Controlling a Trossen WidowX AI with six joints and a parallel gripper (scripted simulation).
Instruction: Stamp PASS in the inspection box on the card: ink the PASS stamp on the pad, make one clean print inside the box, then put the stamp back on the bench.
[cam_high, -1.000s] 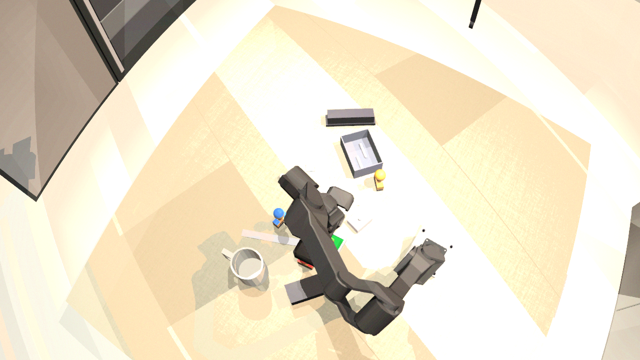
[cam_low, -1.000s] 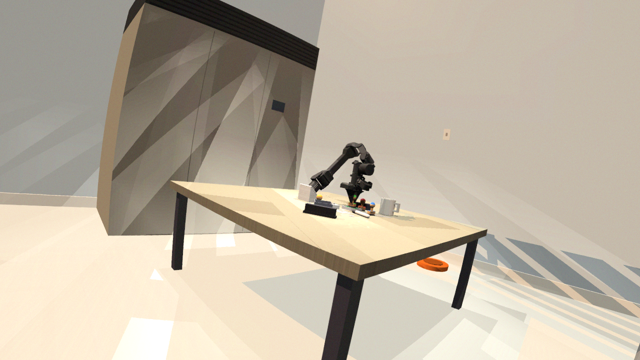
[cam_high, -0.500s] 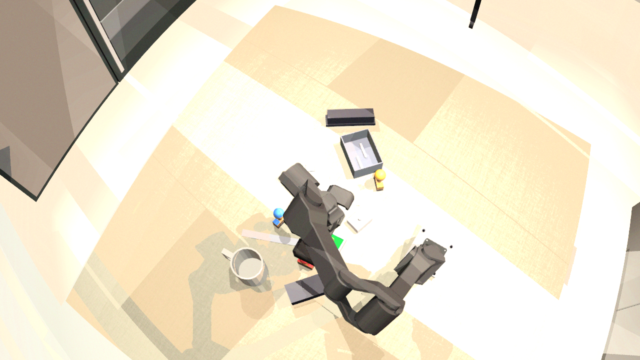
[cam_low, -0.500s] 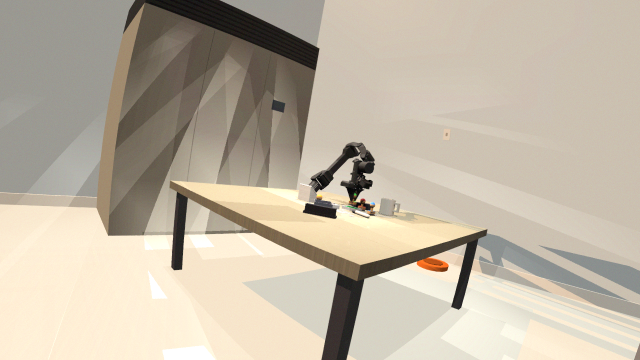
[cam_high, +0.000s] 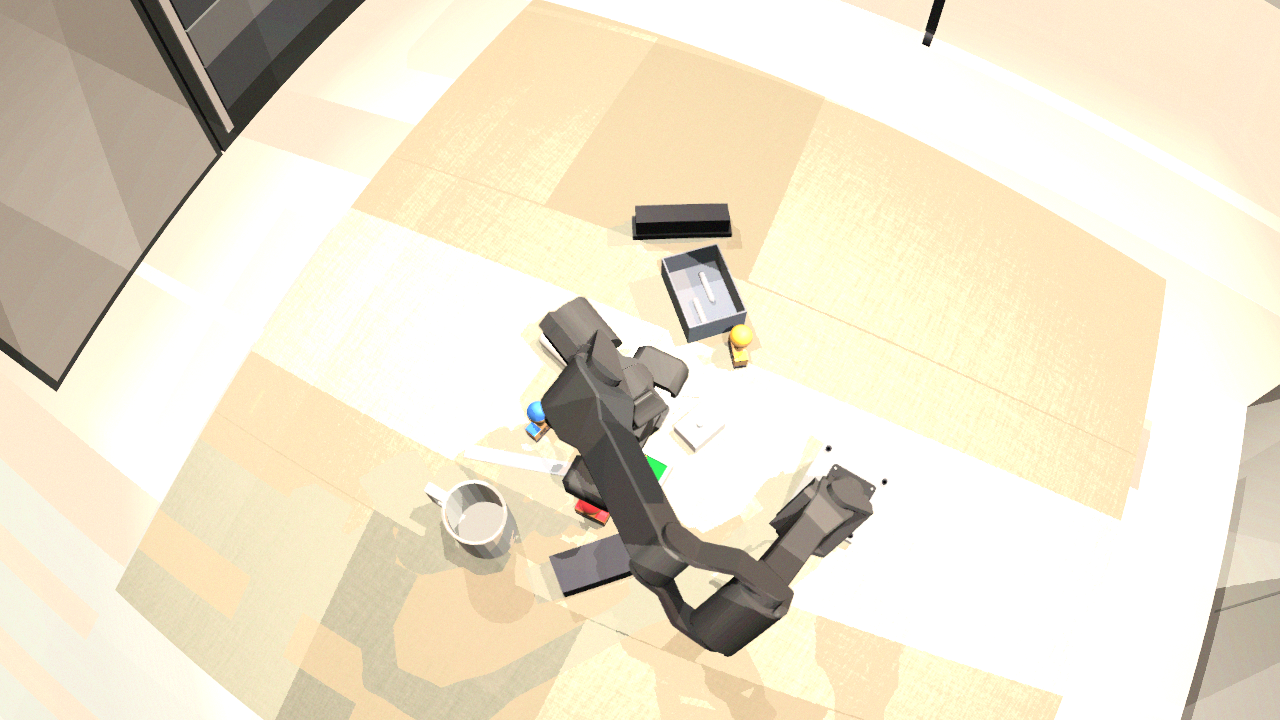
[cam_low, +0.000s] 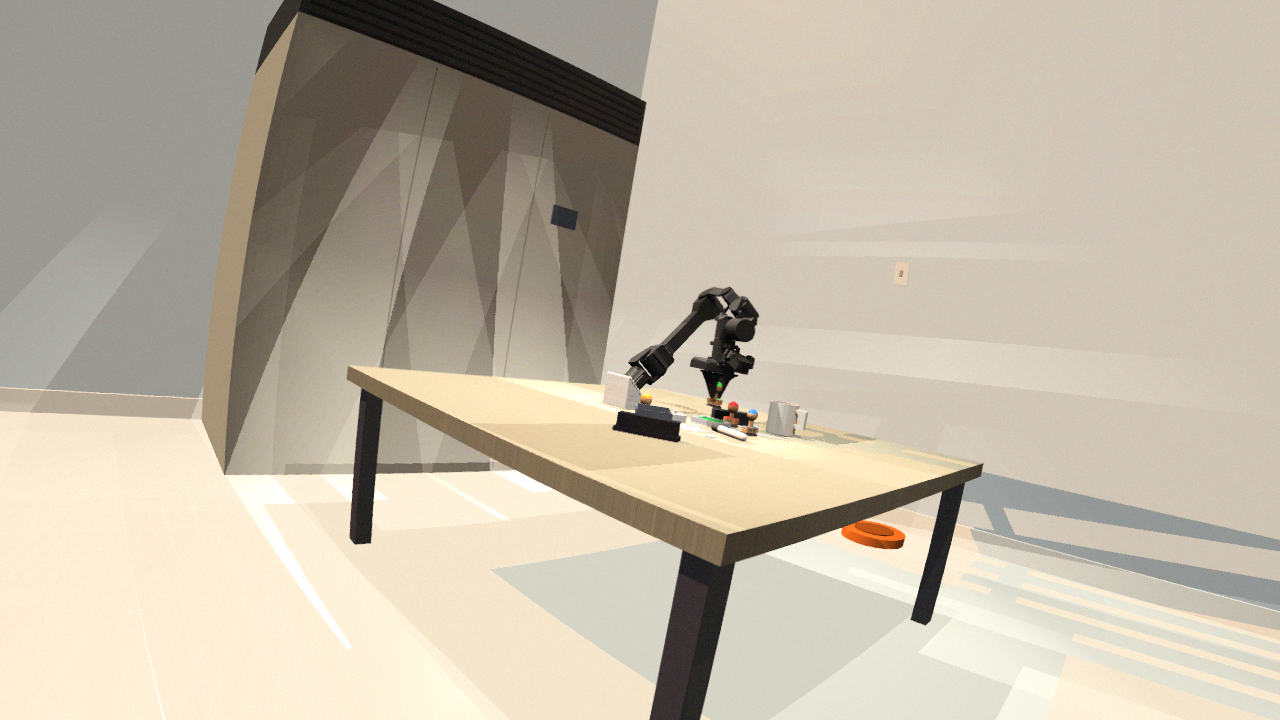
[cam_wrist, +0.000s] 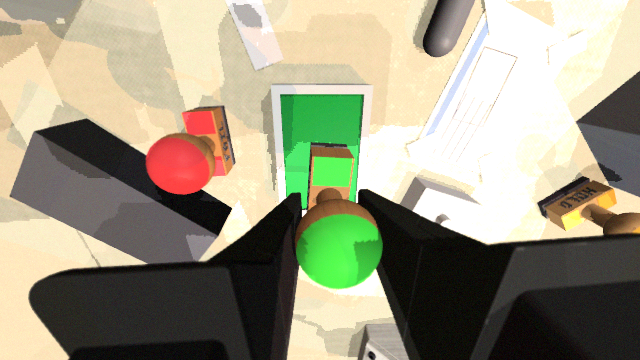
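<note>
My gripper (cam_wrist: 329, 200) (cam_low: 717, 394) is shut on the green-topped stamp (cam_wrist: 339, 252) (cam_low: 718, 386), gripping it by its handle. The stamp is upright, and its block hangs a little above the green ink pad (cam_wrist: 322, 90) (cam_high: 656, 467) (cam_low: 707, 419). Its lettering and underside are hidden. The white card (cam_wrist: 532, 60) with a blue stripe lies to the right of the pad in the wrist view. A thin-lined box (cam_wrist: 500, 52) shows on it with no visible print inside. In the top view the arm hides the fingers and the held stamp.
A red stamp (cam_wrist: 180, 164) (cam_high: 591, 511) stands left of the pad in the wrist view, by a dark block (cam_wrist: 120, 200) (cam_high: 590, 565). Also around are a blue stamp (cam_high: 536, 411), a yellow stamp (cam_high: 740, 336) (cam_wrist: 580, 204), a mug (cam_high: 496, 537), a tray (cam_high: 718, 328) and a white box (cam_high: 699, 433).
</note>
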